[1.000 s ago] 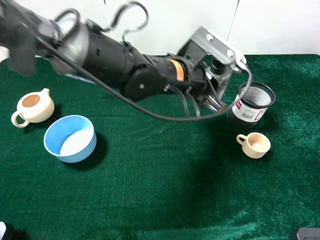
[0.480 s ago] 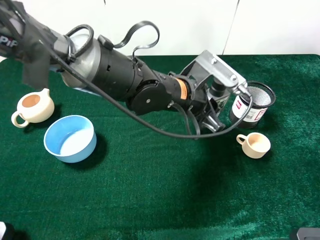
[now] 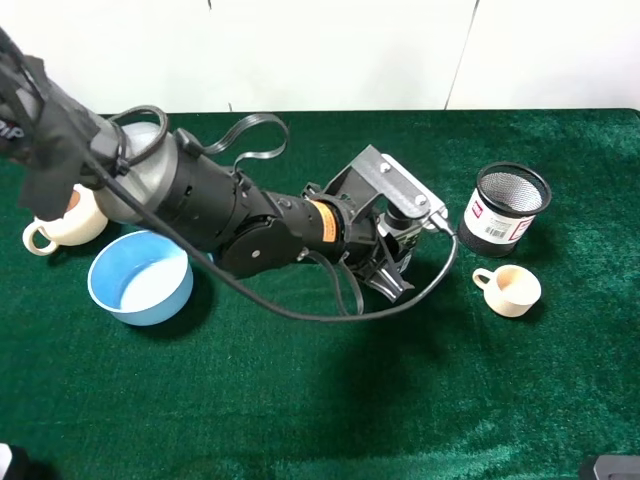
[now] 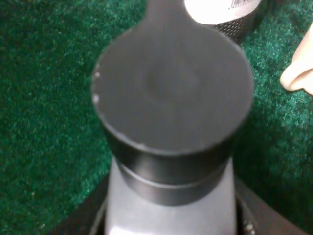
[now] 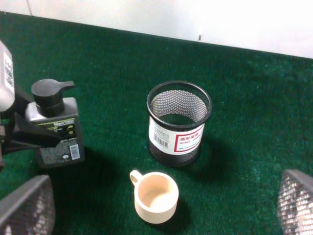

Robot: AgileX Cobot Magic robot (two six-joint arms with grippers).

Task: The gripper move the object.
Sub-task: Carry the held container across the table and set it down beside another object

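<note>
The dark-grey pump bottle (image 5: 55, 128) with a black pump cap and green-white label stands upright on the green cloth, left of the black mesh cup (image 5: 178, 122). My left gripper (image 5: 29, 134) is shut on its side. The left wrist view looks down on the cap (image 4: 171, 88) and the grey body between the dark jaws. In the exterior high view the left gripper (image 3: 392, 262) reaches across the middle and its wrist hides most of the bottle. My right gripper (image 5: 164, 196) is open and empty, with its mesh-patterned fingers (image 5: 27, 208) wide apart above the beige cup.
The black mesh cup (image 3: 505, 210) with a white label stands at the back right. A small beige cup (image 3: 508, 290) sits in front of it. A blue bowl (image 3: 140, 277) and a beige teapot (image 3: 55, 225) are at the left, by the left arm.
My left arm has drawn back to the left and toward the front, away from the mesh cup, which now stands free. The cups and the bowl have not moved.
</note>
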